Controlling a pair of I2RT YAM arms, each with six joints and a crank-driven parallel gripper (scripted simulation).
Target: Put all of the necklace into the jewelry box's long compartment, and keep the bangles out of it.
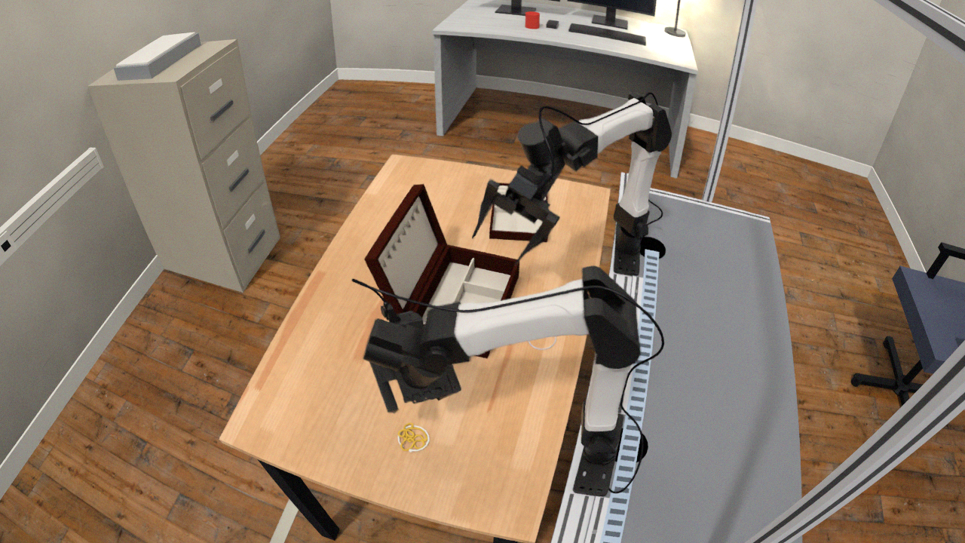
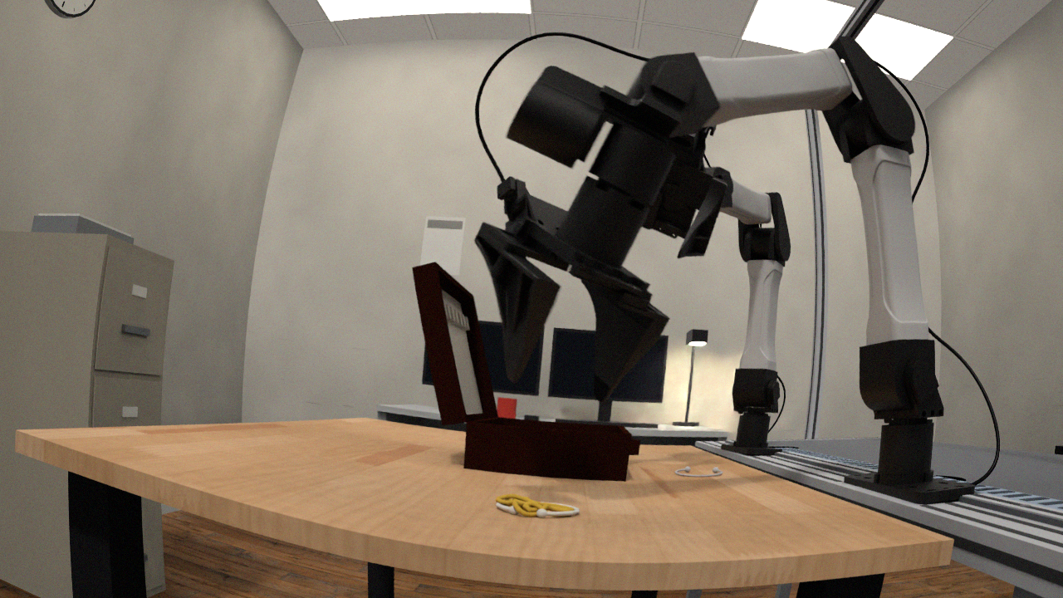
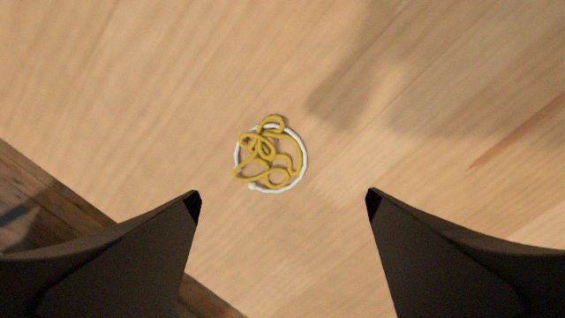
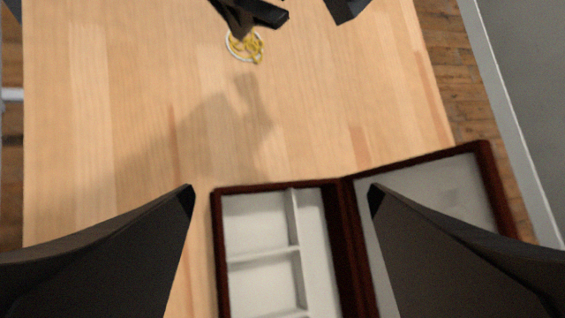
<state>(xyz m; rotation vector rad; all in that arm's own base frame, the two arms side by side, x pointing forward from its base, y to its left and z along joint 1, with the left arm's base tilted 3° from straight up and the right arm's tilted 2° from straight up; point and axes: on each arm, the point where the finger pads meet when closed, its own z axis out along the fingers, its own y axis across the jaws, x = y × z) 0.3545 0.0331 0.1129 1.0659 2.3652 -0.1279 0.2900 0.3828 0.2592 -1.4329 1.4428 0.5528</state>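
Note:
The gold necklace [image 1: 407, 436] [image 2: 529, 507] [image 3: 260, 162] [image 4: 252, 44] lies bunched within and over a white bangle [image 2: 557, 512] [image 3: 305, 155] on the table. A second white bangle [image 1: 541, 348] [image 2: 715, 470] lies beside the box, partly hidden in the top view. The jewelry box [image 1: 485, 253] [image 2: 546, 449] [image 4: 274, 186] stands with its lid up; the visible part of its long compartment [image 4: 315, 230] by the hinge looks empty. My left gripper [image 2: 559, 389] [image 3: 282, 193] is open and empty above the table near the necklace. My right gripper [image 1: 497, 247] [image 4: 281, 187] is open and empty above the box.
A dark red tray [image 1: 513, 235] with pale lining lies behind the box, partly hidden by the right gripper. The raised lid [image 1: 412, 243] [image 4: 424, 185] stands on the box's far side from the arm bases. The left arm crosses in front of the box in the top view.

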